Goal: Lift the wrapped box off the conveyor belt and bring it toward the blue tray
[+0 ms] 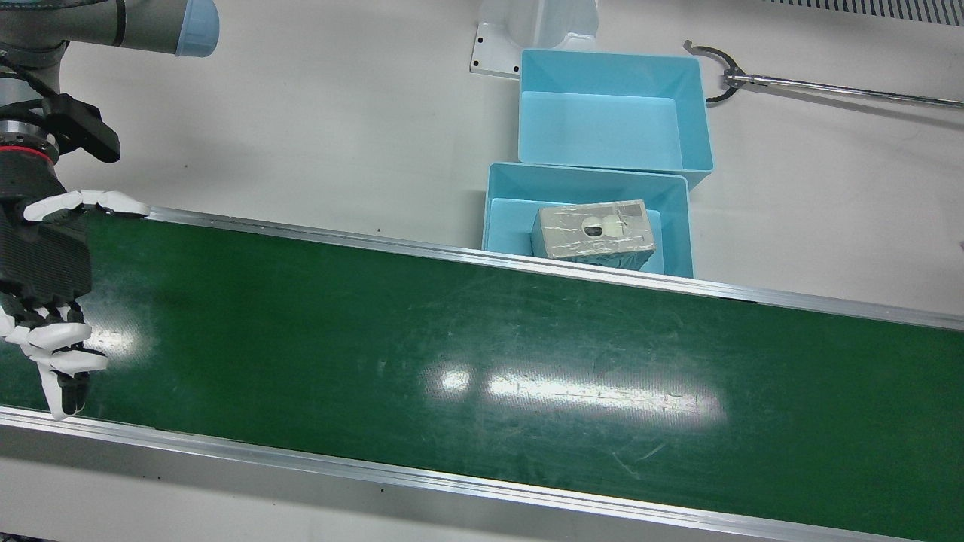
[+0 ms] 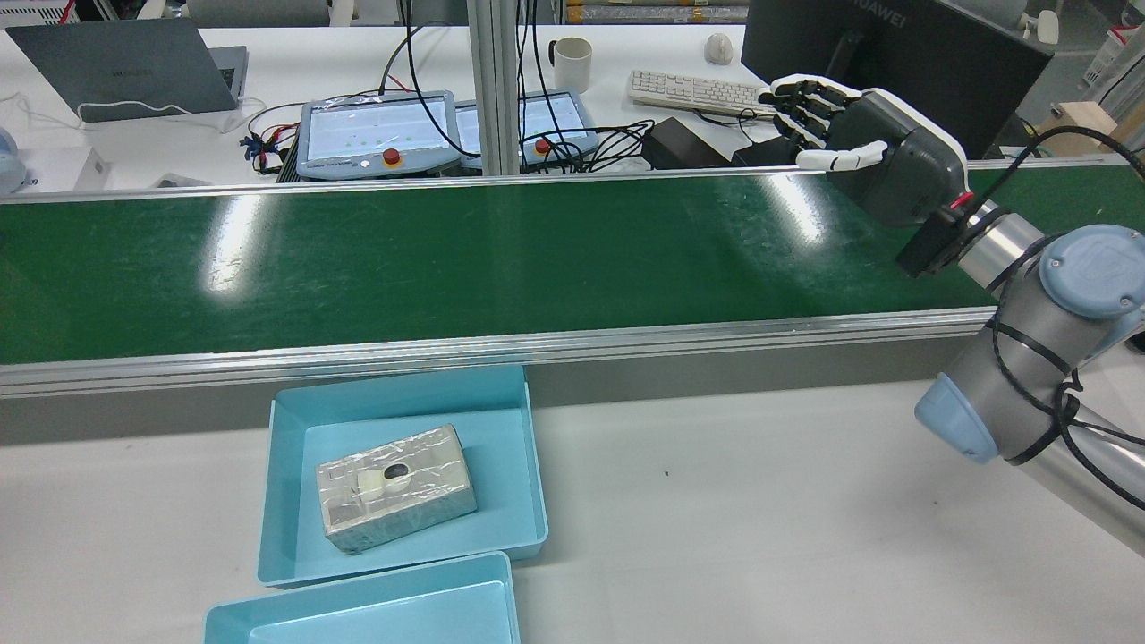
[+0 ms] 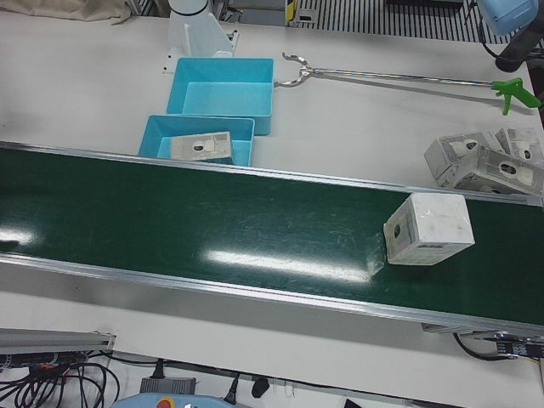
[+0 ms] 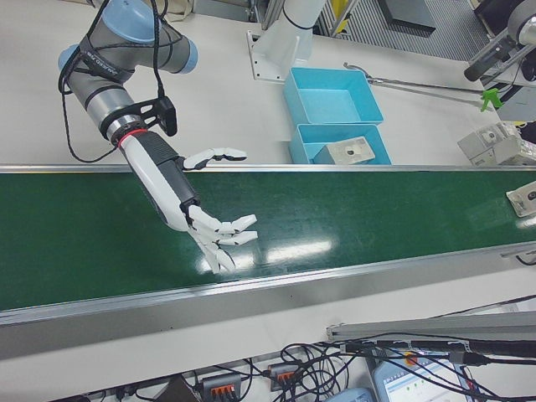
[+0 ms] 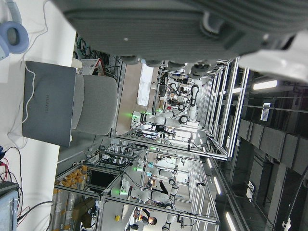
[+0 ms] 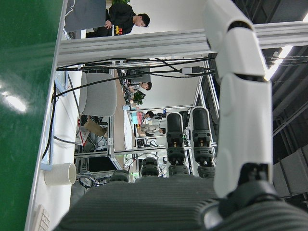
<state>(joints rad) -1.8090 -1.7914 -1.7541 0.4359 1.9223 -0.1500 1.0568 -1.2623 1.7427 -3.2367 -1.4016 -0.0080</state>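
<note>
A white wrapped box (image 3: pixel 429 229) stands on the green conveyor belt (image 3: pixel 212 221) near its right end in the left-front view, and shows at the edge of the right-front view (image 4: pixel 525 198). No hand touches it. My right hand (image 1: pixel 45 301) hovers open over the other end of the belt (image 1: pixel 482 354), fingers spread, far from that box; it also shows in the rear view (image 2: pixel 859 152) and right-front view (image 4: pixel 197 218). A blue tray (image 1: pixel 587 175) beside the belt holds another wrapped box (image 1: pixel 595 229). My left hand (image 5: pixel 192 24) shows only as a palm in its own view.
A second, empty blue tray (image 1: pixel 614 75) sits behind the first. A long reach grabber (image 1: pixel 821 86) lies on the table beyond the trays. Several wrapped boxes (image 3: pixel 484 161) are piled on the table by the belt's end. A desk with a laptop (image 2: pixel 125 72) lies past the belt.
</note>
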